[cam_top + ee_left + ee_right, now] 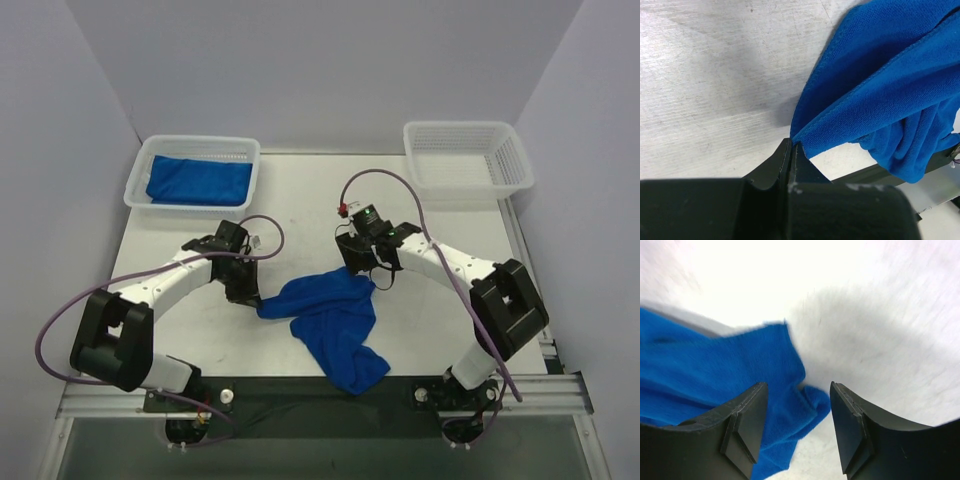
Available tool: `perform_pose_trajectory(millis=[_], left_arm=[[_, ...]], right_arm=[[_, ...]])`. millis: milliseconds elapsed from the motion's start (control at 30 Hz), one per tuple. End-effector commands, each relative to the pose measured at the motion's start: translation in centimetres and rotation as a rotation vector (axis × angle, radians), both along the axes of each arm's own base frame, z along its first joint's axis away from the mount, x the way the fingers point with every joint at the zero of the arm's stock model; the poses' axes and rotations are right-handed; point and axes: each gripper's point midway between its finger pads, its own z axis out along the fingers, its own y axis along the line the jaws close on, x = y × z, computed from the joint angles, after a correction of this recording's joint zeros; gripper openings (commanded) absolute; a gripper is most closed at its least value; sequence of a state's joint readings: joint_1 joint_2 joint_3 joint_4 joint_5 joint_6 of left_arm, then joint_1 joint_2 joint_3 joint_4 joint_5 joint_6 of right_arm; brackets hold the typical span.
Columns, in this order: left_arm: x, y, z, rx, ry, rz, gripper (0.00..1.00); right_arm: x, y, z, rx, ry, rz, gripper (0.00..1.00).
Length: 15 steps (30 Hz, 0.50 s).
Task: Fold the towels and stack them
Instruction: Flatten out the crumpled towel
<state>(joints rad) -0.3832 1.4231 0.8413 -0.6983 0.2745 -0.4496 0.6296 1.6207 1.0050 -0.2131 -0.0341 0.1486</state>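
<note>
A crumpled blue towel (pixel 330 320) lies on the white table, trailing toward the near edge. My left gripper (pixel 250 298) is shut on the towel's left corner; the left wrist view shows the hem (pixel 850 105) pinched between the closed jaws. My right gripper (pixel 362 270) is open at the towel's upper right corner; in the right wrist view a folded tip of the towel (pixel 805 405) sits between the spread fingers (pixel 747 425), not gripped. A second blue towel (pixel 200 180) lies folded in the left basket (pixel 135 190).
An empty white basket (pixel 468 160) stands at the back right. The dark rail of the table's near edge (pixel 300 390) runs under the towel's lower end. Grey walls close in the back and sides.
</note>
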Motion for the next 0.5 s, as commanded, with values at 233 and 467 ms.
perform_pose_trajectory(millis=[233, 467], left_arm=[[0.2, -0.5, 0.4, -0.035, -0.018, -0.032, 0.00], [0.1, -0.6, 0.7, -0.047, -0.022, -0.026, 0.00]], right_arm=[[3.2, 2.2, 2.6, 0.009, 0.007, 0.127, 0.46], [3.4, 2.4, -0.8, -0.094, 0.045, 0.161, 0.38]])
